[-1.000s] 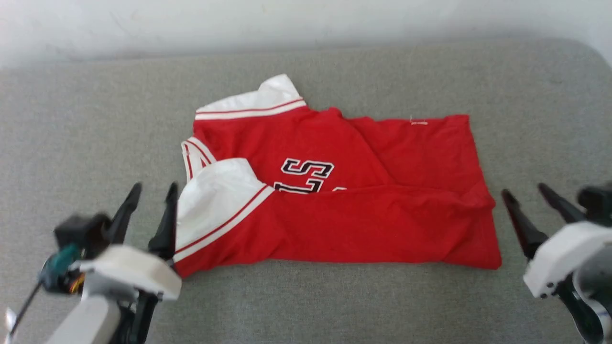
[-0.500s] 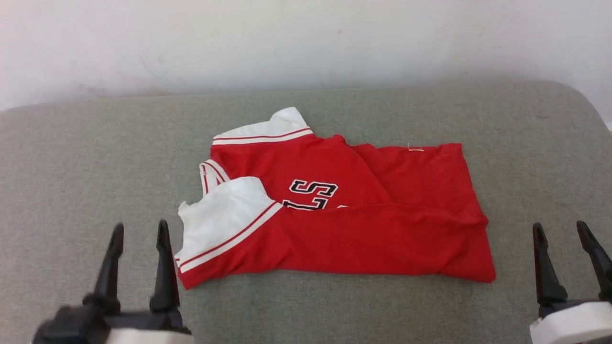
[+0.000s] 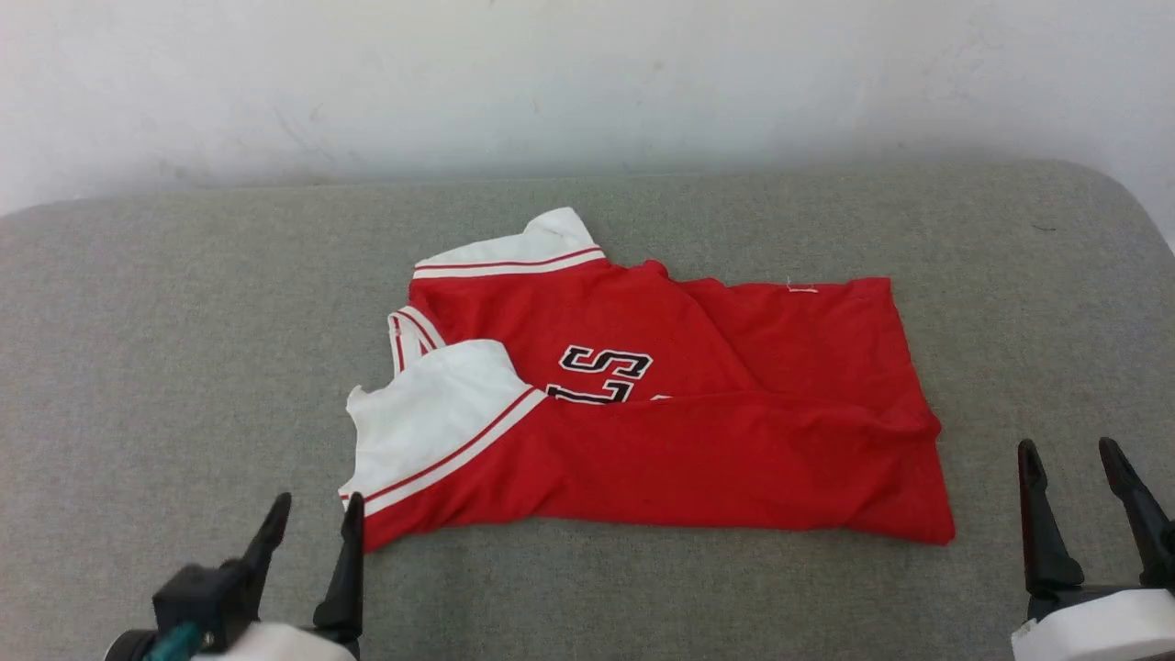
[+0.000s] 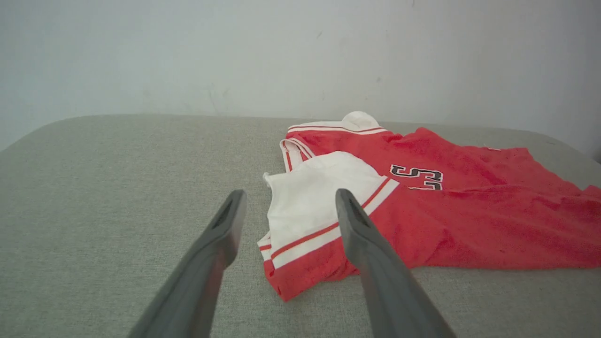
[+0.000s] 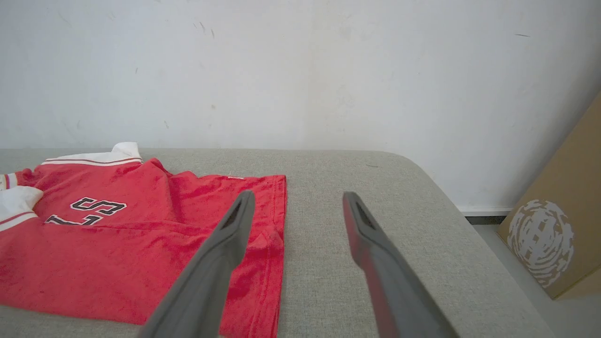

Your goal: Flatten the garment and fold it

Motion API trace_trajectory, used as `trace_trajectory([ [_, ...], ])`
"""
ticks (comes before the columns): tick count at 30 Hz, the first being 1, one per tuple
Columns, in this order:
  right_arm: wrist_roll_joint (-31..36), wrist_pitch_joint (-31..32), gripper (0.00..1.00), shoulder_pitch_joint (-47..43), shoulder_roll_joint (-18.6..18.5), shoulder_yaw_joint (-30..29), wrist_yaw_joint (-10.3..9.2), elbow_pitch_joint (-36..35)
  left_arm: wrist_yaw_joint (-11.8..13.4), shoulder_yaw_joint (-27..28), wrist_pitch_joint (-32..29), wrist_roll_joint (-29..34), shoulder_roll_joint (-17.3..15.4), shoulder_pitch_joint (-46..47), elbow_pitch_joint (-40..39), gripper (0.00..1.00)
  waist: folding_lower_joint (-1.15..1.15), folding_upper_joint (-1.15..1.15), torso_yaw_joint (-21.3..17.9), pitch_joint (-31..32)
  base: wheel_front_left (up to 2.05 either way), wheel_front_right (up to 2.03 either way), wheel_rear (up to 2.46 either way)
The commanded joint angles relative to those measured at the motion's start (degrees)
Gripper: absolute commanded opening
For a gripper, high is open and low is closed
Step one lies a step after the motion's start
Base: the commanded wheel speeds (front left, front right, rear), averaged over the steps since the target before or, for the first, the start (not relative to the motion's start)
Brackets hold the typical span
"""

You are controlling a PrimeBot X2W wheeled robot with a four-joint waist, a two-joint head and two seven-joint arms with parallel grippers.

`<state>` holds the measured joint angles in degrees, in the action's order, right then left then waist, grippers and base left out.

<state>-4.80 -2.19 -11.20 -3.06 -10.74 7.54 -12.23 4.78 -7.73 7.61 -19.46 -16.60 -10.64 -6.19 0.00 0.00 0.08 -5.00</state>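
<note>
**Red T-shirt lying part-folded between two open hands**

At the lower left of the head view, the left hand is seen with its two dark fingers spread apart and nothing held between them. Its tips are well above the padded surface, short of the near left corner of the T-shirt; they do not touch it. In the left wrist view, the white sleeve end is framed between the same two fingers.

At the lower right, the right hand is likewise open and empty, and is set apart from the shirt's right edge, over bare grey padded surface. In the right wrist view, its left finger is seen in front of the shirt's hem side, and its right finger in front of bare grey fabric.

The T-shirt is laid at the middle of the padded surface, its length running left to right. Its near long side is folded up over the front, so the lower part of the black, white-edged lettering is covered. The near sleeve end lies on top at the left. Behind it, the striped collar band is seen at the left edge, and a second white sleeve end at the far left corner. Creases run across the red cloth towards the right.

Beyond the surface, a pale wall is seen. A brown cardboard box is seen at the right edge of the right wrist view.
</note>
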Motion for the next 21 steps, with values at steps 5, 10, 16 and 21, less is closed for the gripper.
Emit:
trace_trajectory([
  [5, -0.60, 0.48, 1.00, 0.65, 0.18, 0.80, -0.05, 0.19, -2.34, 0.06, -12.82, -6.86, -1.62, 5.50, 3.87, 1.00, 0.00, 0.00, -1.03, -1.72, 0.00, 0.00, 0.00],
  [10, -0.89, 0.61, 1.00, 1.12, 0.18, 1.20, -0.05, 0.51, -1.99, 0.51, -19.77, -9.65, -2.41, 8.67, 6.20, 1.00, 0.00, 0.00, -2.11, -3.45, 0.00, 0.00, 0.00],
  [16, -1.13, 0.42, 1.00, 1.83, 0.18, 0.83, -0.05, 0.81, 0.38, 0.45, -30.46, -12.89, -2.73, 11.77, 10.45, 1.00, 0.00, 0.00, -3.21, -5.70, 0.00, 0.00, 0.00],
  [21, -1.21, 0.09, 1.00, 2.56, 0.18, 1.15, -0.05, 1.05, 3.94, 0.41, -37.41, -13.44, -3.14, 12.98, 12.12, 1.00, 0.00, 0.00, -3.83, -6.70, 0.00, 0.00, 0.00],
])
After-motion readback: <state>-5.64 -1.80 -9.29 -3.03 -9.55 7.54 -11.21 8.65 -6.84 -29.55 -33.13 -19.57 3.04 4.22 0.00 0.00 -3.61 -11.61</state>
